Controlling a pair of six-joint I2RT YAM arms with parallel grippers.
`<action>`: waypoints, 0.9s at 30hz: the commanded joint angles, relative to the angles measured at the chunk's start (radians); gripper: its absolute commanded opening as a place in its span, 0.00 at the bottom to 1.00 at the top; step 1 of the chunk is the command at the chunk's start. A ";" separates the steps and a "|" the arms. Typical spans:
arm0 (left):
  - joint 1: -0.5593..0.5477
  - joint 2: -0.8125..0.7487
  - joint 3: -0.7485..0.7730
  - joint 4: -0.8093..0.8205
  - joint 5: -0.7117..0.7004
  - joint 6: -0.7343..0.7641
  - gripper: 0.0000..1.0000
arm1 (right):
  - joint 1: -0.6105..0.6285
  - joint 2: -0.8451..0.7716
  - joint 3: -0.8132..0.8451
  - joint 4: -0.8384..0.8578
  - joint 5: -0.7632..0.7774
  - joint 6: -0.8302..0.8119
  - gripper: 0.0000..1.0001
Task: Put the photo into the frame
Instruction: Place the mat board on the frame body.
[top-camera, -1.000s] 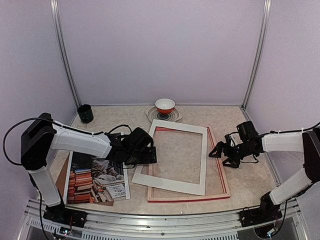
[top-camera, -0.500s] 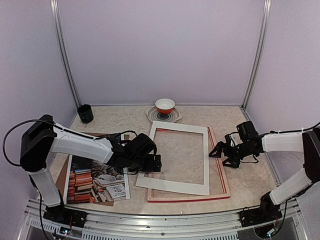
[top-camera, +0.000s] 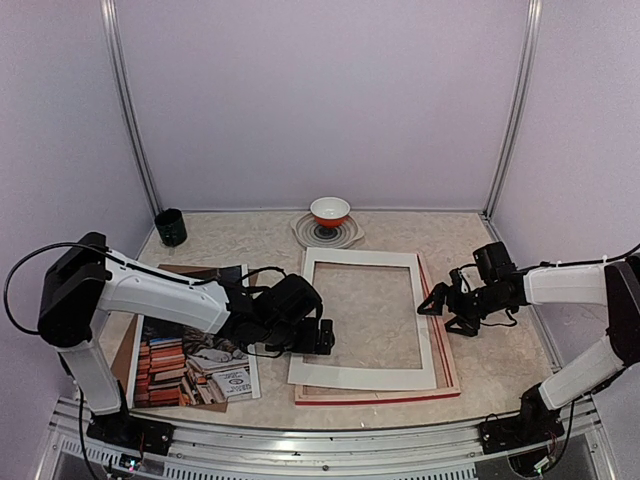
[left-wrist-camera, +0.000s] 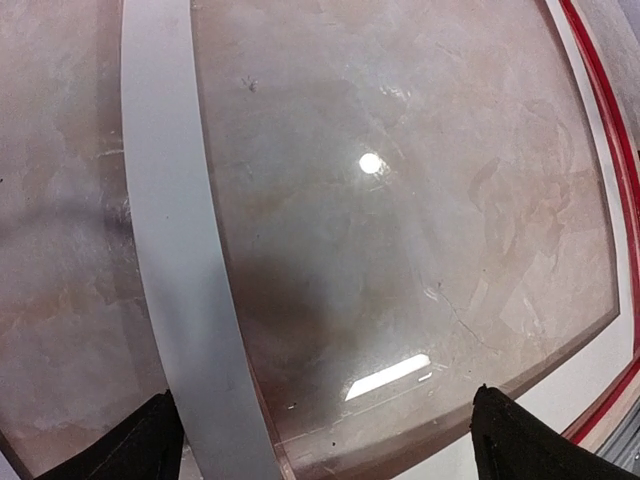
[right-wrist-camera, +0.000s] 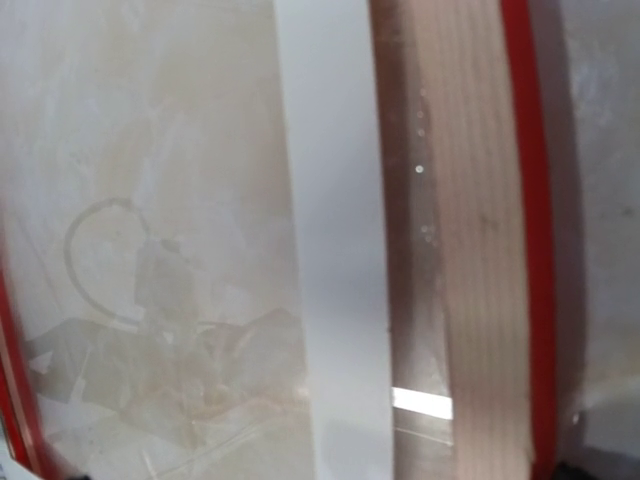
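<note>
left gripper (top-camera: 318, 338) hung with its jaws spread wide over the left strip of the flat white cardboard mat (top-camera: 362, 376). we saw the right gripper (top-camera: 431, 304) equally wide apart by the right rail of the large rectangular frame (top-camera: 448, 362), which had a glossy red rim and a pale wood back. that frame held the mat, slightly askew. the thin print of a grey tabby cat (top-camera: 195, 358) among reddish books lay outside it, on a plain brown board (top-camera: 124, 352) at the near left. a red-and-white bowl (top-camera: 330, 210) sat on a round patterned plate (top-camera: 348, 236). what the dark cup (top-camera: 170, 227) held we could not tell.
</note>
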 joint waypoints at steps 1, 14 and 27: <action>-0.007 -0.013 0.029 0.009 0.025 -0.001 0.99 | 0.016 0.004 0.012 0.022 -0.006 0.003 0.99; -0.020 0.020 0.032 0.063 0.107 -0.012 0.99 | 0.016 -0.014 0.029 0.010 -0.012 0.009 0.99; 0.002 -0.048 0.012 0.077 0.069 -0.003 0.99 | 0.016 -0.003 0.045 0.009 -0.023 0.012 0.99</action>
